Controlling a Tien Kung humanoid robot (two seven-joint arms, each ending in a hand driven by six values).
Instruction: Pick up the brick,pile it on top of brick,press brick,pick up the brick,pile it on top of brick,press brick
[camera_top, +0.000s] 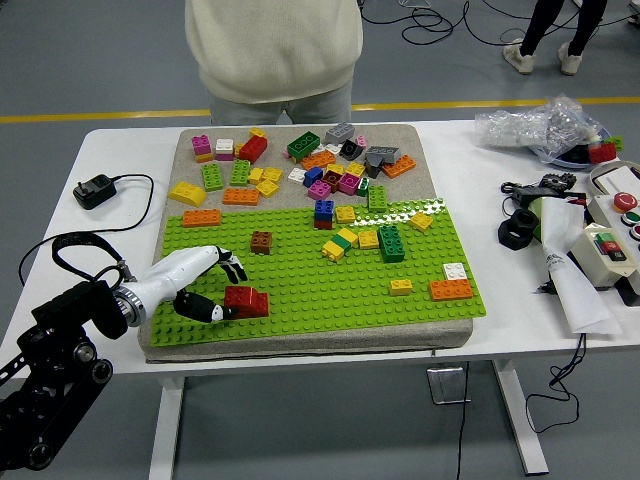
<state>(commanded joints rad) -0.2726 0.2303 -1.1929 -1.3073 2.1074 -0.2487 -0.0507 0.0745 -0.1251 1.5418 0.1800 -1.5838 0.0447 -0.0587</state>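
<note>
White table (120, 225) on a grey floor, green baseplate (300, 290) strewn with bricks.
Left hand (195, 285) lies low, fingers pinching the red brick (246, 301).

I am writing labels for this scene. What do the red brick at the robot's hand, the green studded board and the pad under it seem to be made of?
The red brick, with the left hand at it: probably hard moulded plastic, smooth with a slight gloss. The green baseplate: likely the same rigid plastic, with even rows of studs. The grey pad: looks like felt or woven fabric, matte with soft rounded edges; the exact fibre cannot be told.
</note>
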